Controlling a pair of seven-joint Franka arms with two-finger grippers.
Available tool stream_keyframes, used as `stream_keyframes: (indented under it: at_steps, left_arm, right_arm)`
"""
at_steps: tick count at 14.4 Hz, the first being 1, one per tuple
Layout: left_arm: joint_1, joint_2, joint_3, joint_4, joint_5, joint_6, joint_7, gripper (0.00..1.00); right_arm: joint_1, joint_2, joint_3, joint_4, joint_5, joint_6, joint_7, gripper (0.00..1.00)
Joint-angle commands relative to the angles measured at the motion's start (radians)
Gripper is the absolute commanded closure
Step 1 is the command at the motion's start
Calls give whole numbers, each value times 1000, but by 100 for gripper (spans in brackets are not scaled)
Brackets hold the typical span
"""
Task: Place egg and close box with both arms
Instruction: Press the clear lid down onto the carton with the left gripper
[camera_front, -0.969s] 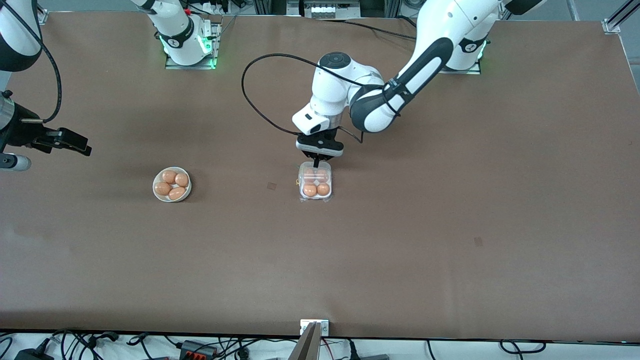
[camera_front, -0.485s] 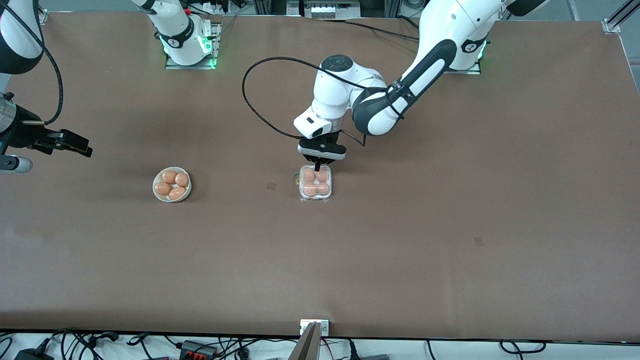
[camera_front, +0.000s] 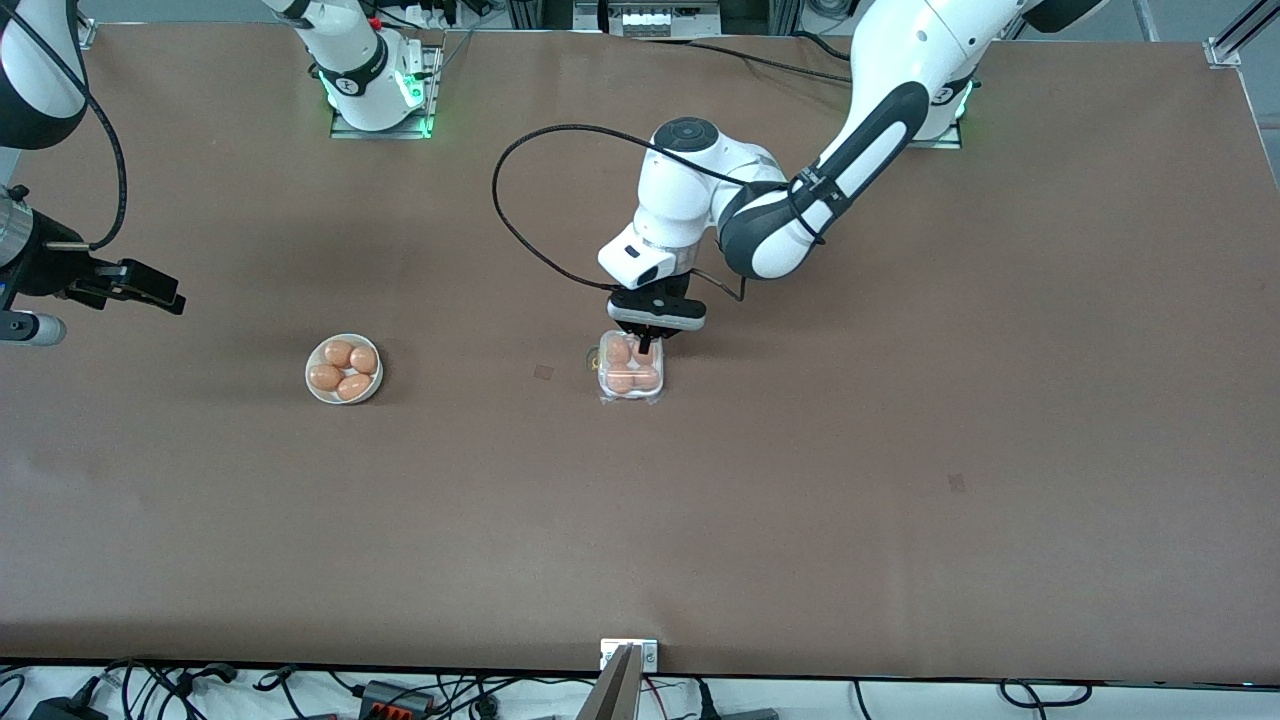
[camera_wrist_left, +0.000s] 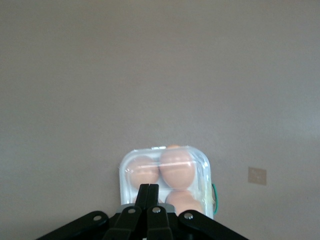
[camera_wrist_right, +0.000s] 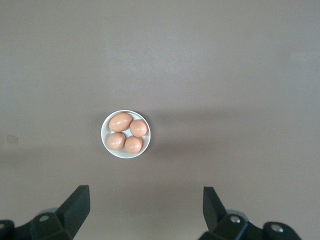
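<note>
You see the box flat on the brown table near the middle; it is small and square with round corners; its clear lid is down over a white tray; brown eggs sit inside under the lid; the left gripper, fingers pressed together, is just over the lid's edge nearest the arm bases.
</note>
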Motion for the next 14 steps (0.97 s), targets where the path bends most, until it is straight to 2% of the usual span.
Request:
stream_keyframes:
  at_steps: [1, 3, 5, 10, 11, 14]
  left_arm:
    - [11, -20, -13, -8, 27, -21, -6, 99]
    - [14, -20, -20, -6, 27, -47, 6, 99]
    - [30, -28, -43, -1, 11, -114, 100, 99]
    - [184, -26, -229, 3, 7, -320, 370, 99]
    - [195, -23, -252, 3, -22, -352, 404, 99]
    - [186, -16, -249, 6, -33, -354, 440, 99]
  right_arm:
    - [1, 0, -1, 6, 0, -4, -12, 0]
    - [1, -3, -1, 6, -2, -6, -12, 0]
    - [1, -10, -3, 6, -5, -6, -12, 0]
    - [4, -23, -3, 3, -10, -11, -12, 0]
    - [4, -23, -3, -1, -10, -11, -12, 0]
    - [5, -23, -3, -3, -10, -9, -12, 0]
